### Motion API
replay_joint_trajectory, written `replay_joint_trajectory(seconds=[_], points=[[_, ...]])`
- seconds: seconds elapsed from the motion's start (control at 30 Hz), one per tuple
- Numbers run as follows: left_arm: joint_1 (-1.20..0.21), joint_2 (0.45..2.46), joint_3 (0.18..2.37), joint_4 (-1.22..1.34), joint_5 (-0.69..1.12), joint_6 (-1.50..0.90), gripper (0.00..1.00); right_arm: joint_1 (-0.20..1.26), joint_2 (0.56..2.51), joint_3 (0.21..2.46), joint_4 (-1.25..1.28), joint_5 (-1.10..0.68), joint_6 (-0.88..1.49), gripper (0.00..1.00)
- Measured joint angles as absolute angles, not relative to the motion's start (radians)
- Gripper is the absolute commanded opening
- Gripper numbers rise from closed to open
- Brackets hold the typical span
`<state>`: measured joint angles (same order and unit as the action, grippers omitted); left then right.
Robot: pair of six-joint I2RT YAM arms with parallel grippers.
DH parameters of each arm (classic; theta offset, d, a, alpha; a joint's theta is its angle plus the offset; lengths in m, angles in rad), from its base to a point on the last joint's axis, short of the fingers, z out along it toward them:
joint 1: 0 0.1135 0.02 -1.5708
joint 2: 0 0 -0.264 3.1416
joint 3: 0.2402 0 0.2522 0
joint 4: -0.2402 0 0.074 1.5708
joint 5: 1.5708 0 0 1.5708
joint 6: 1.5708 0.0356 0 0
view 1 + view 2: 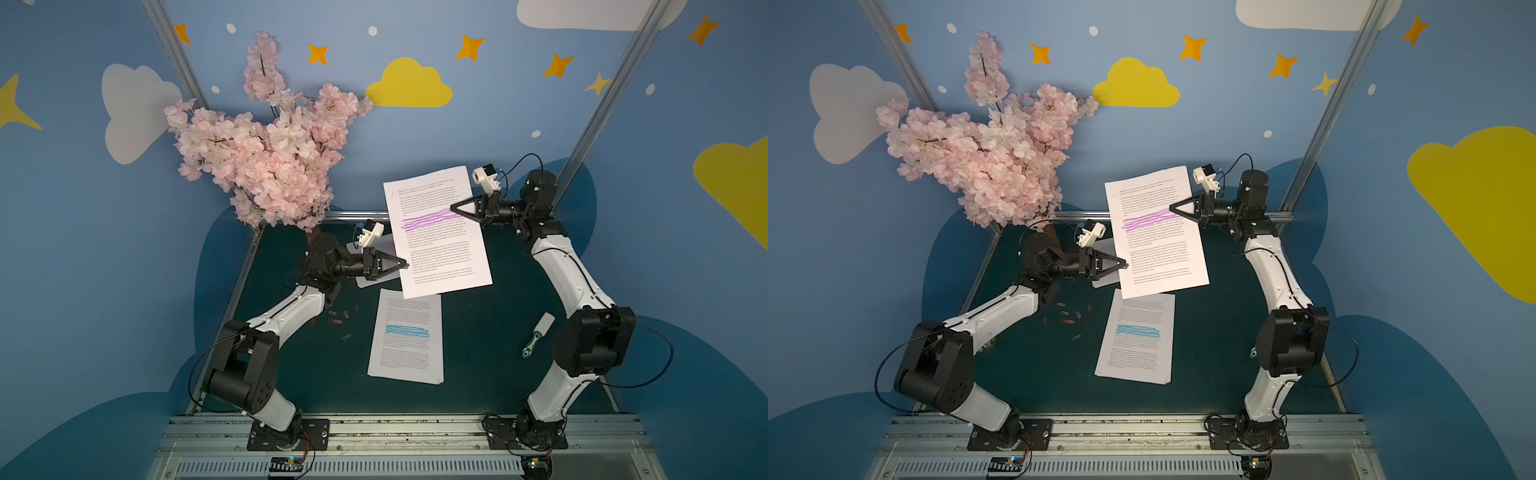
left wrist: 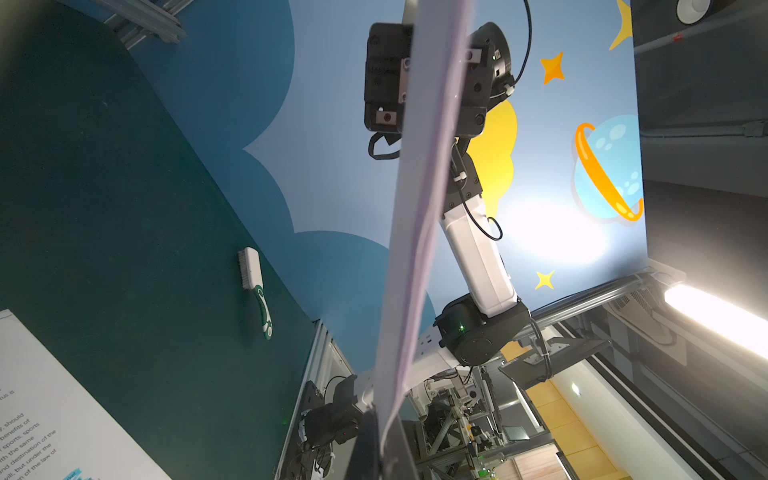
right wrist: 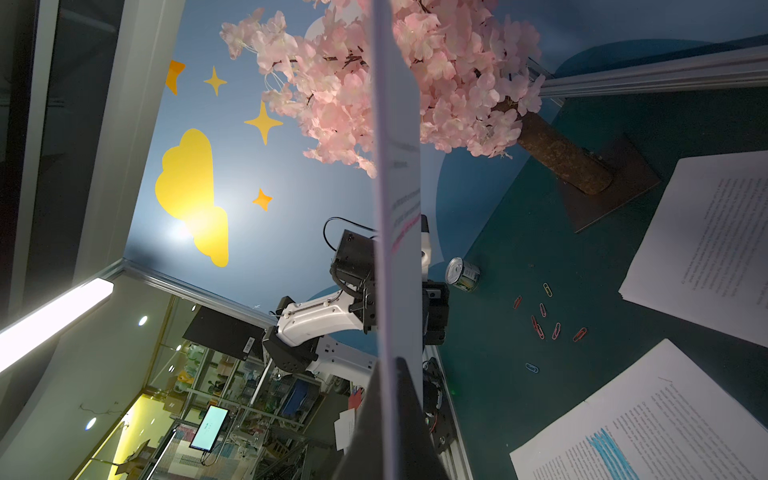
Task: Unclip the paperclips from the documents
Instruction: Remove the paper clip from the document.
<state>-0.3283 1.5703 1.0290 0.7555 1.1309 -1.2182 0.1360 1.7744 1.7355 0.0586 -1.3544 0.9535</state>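
With left gripper [image 1: 405,264] and right gripper [image 1: 452,209] both clenched on opposite edges of the purple document [image 1: 440,249], held above the mat [image 1: 498,353], I'd keep it taut and slide off any clip (none I can spot), counting three documents, the blue document [image 1: 407,345] and a third document [image 1: 368,282] lying flat, plus roughly eight loose clips [image 1: 336,321] beside the left arm.

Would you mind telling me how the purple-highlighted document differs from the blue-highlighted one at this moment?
The purple-highlighted document is held up off the table; the blue-highlighted document lies flat on it. The left gripper and right gripper pinch the purple one's opposite edges; no gripper touches the blue one. Both are white sheets of small black print.
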Motion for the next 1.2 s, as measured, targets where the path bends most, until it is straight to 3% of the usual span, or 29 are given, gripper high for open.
replay_joint_trajectory(seconds=[0.57,1.2], points=[[-0.276,1.555,0.958,0.683,1.122,-1.167,0.03,0.228,1.714,1.812,-0.249,-1.337,0.703,0.00],[-0.241,1.479,0.867,0.690,1.100,-1.141,0.03,0.231,1.652,1.738,-0.343,-1.272,0.638,0.00]])
